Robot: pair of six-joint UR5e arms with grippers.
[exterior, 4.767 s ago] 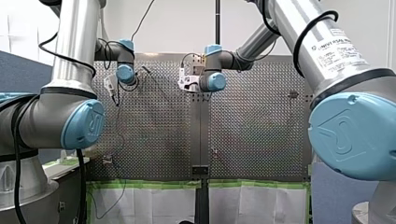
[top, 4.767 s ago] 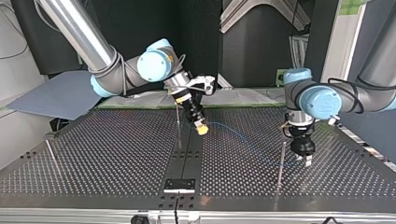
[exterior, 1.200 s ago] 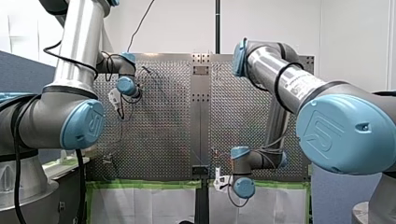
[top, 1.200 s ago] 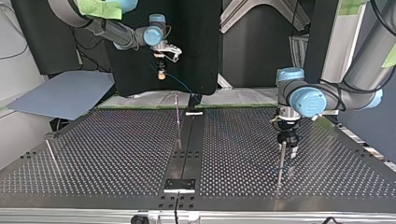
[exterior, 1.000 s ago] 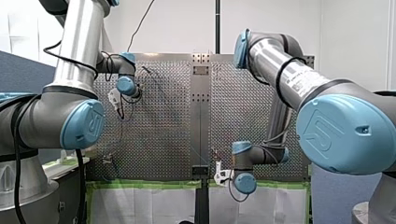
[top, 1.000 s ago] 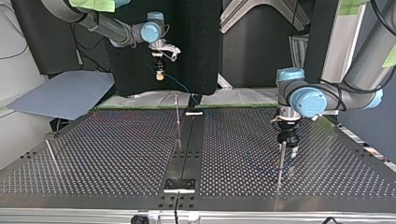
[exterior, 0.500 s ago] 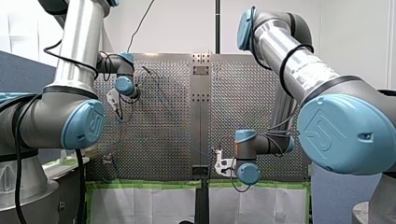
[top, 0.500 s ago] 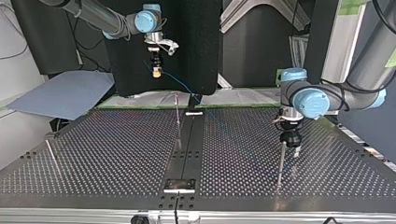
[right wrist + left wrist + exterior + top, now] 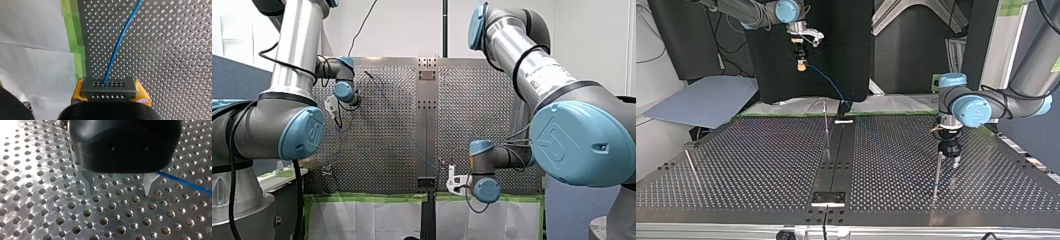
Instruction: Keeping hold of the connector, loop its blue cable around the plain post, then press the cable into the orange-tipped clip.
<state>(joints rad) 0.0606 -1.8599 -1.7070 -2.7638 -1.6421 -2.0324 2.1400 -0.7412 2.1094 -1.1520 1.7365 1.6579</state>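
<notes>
My right gripper (image 9: 110, 94) is shut, its yellow pads (image 9: 142, 93) clamped on the grey connector (image 9: 109, 86). It hangs high beyond the table's far edge in the top view (image 9: 800, 64). The blue cable (image 9: 120, 42) leaves the connector and slants down (image 9: 832, 90) to the table. My left gripper (image 9: 119, 190) stands open just above the perforated plate, with nothing between its metal fingers (image 9: 89, 185). The cable (image 9: 185, 183) passes beside one finger. In the top view my left gripper (image 9: 951, 156) is right behind a thin post (image 9: 936, 172). No orange tip can be made out.
A second thin post (image 9: 826, 127) rises by the table's dark centre strip (image 9: 837, 160), and a third post (image 9: 692, 167) leans at the top view's left. Green tape (image 9: 75, 37) and white paper (image 9: 37, 62) edge the table under my right gripper.
My right gripper has carried the connector higher and toward the top view's left, drawing the cable out. My left gripper has edged slightly toward that view's right and stays open.
</notes>
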